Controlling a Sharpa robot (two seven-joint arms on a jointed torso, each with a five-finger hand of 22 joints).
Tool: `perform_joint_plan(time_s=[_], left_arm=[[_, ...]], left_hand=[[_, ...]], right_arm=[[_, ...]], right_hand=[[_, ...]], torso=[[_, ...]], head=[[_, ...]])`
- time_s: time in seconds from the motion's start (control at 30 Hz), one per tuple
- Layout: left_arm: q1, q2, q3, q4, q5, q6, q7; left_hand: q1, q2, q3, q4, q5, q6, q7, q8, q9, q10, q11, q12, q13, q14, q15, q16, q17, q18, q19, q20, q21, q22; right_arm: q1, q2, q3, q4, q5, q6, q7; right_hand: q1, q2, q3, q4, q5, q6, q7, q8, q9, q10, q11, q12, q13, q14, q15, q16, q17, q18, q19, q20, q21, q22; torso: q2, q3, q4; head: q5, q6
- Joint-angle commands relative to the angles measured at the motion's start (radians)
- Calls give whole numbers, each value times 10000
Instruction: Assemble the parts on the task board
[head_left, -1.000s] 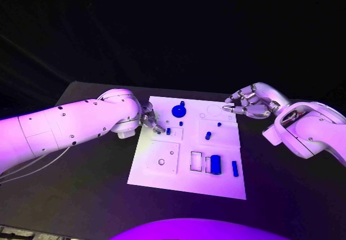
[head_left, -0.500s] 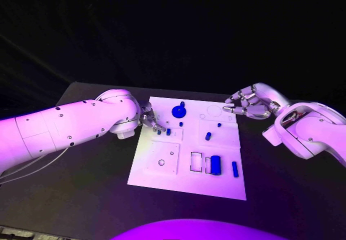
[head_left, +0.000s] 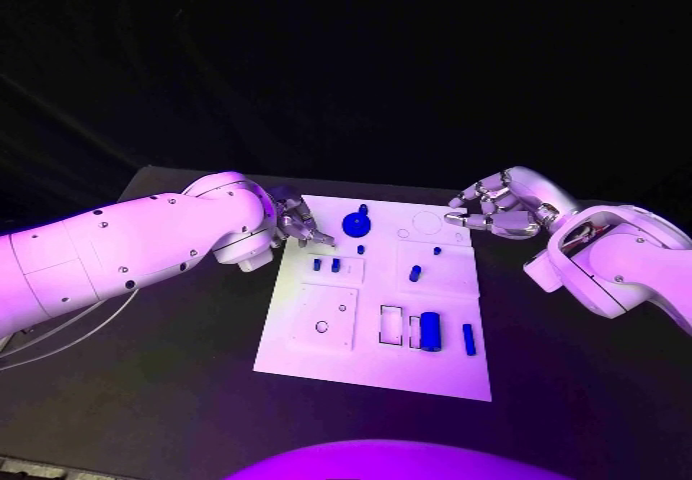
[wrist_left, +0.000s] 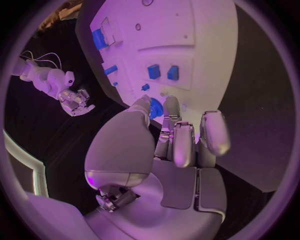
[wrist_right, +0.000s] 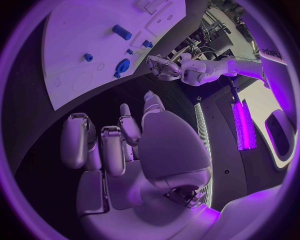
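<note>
- Nearest, on the black counter (head_left: 173, 380): one white task board (head_left: 368, 365), lying flat in the middle.
- Near end of the board: one large blue cylinder part (head_left: 430, 330) beside a rectangular slot, and one thin blue bar (head_left: 469, 339) just to its right. Two small ring marks sit on the raised square to the left.
- Mid-board: two small blue parts (head_left: 326, 265) side by side, one slanted blue peg (head_left: 414, 272) to their right, and two tiny blue dots, too small to make out in shape.
- Far end: one round blue disc part (head_left: 356, 224). Total blue pieces counted: eight.
- Left hand (head_left: 297, 224) hovers at the board's far left edge, close to the disc; fingers curled, nothing seen in them. It is not in contact with the disc.
- Right hand (head_left: 498, 212) is off the board's far right corner, fingers curled in, holding nothing.
- Both arms are cut off at the picture edges.
</note>
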Motion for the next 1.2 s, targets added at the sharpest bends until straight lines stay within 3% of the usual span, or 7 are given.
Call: perform_joint_plan(time_s=[0.03, 0.13, 0.3, 0.53, 0.6, 0.9, 1.2], left_arm=[[21, 134, -43, 16, 158, -1319, 2334], [-5, 285, -135, -21, -441, -1858, 3279], [-137, 609, -292, -140, -1947, -2544, 4364], [-340, 1014, -383, -423, -3767, -2490, 4529], [-398, 1159, -396, -536, -4233, -2336, 4421], [-496, 1445, -407, -760, -4990, -1372, 4023], [-538, 1582, -407, -941, -5169, -621, 3691]], left_hand=[[920, -116, 293, -166, 65, -461, 249, -322, -401, -817, 246, -643, -468, -763, 227, -1456, -889, 385, -1227, 215, -1535, -1449], [1924, -270, 763, -258, 63, -586, 478, -662, -1052, -1444, 459, -1447, -1191, -2334, 492, -3741, -3019, 884, -3136, 457, -4028, -3745], [2686, -712, 1239, -165, 47, -330, 467, -1041, -2192, -1494, 542, -2298, -2356, -2527, 564, -4536, -4010, 995, -3181, 617, -4831, -4365], [2774, -940, 1441, -38, 40, 5, 405, -1276, -3138, -1408, 577, -2839, -3293, -1783, 540, -3587, -3575, 704, -1984, 589, -3538, -3067], [2722, -1018, 1481, -30, 41, 115, 367, -1350, -3425, -1370, 580, -2997, -3575, -1380, 541, -2906, -3079, 557, -1469, 578, -2819, -2367], [2609, -1113, 1582, -52, 42, 595, 276, -1525, -4233, -1169, 631, -3614, -4483, -301, 498, -1101, -1700, 79, 39, 555, -547, -157], [2537, -1128, 1580, -58, 41, 777, 303, -1626, -4533, -1087, 641, -4018, -4869, -5, 510, -736, -1458, -67, 464, 537, 103, 489]], right_arm=[[-6, 0, -1, 0, -95, 37, 91], [-6, 2, -1, -4, -95, 33, 99], [-6, 9, -1, -9, -95, 38, 114], [-7, 5, -2, -6, -95, 45, 120], [-7, 9, -2, -3, -95, 49, 124], [-7, 16, -4, 1, -95, 63, 126], [-7, 24, -4, 1, -95, 56, 130]], right_hand=[[-124, 1, -68, 12, 58, -70, -10, 60, 9, -24, -59, -52, -32, 652, -66, -68, 950, 205, -72, -37, -68, 399], [-121, 1, -69, 8, 62, -73, -9, 60, 9, -53, -59, -81, -67, 645, -66, -83, 923, 216, -98, -37, -111, 366], [-75, 20, -72, -22, 87, -91, -10, 68, 6, -245, -60, -276, -299, 616, -67, -145, 818, 238, -155, -38, -215, 296], [-69, 24, -72, -25, 90, -93, -10, 70, 5, -267, -60, -299, -325, 609, -67, -159, 794, 243, -166, -38, -235, 282], [-69, 24, -72, -25, 90, -93, -10, 70, 5, -267, -60, -299, -325, 609, -67, -159, 794, 243, -166, -38, -235, 282], [-69, 24, -72, -25, 90, -93, -10, 70, 5, -267, -60, -299, -325, 609, -67, -159, 794, 243, -166, -38, -235, 282], [-69, 24, -72, -25, 90, -93, -10, 70, 5, -267, -60, -299, -325, 609, -67, -159, 794, 243, -166, -38, -235, 282]], torso=[[16, -6, -3], [15, -15, 7], [27, -22, -16], [20, -11, -9], [22, -14, -8], [8, -6, -5], [2, -4, -1]], head=[[-49, 35], [-126, 75], [-194, 118], [-274, 132], [-278, 128], [-306, 96], [-324, 95]])
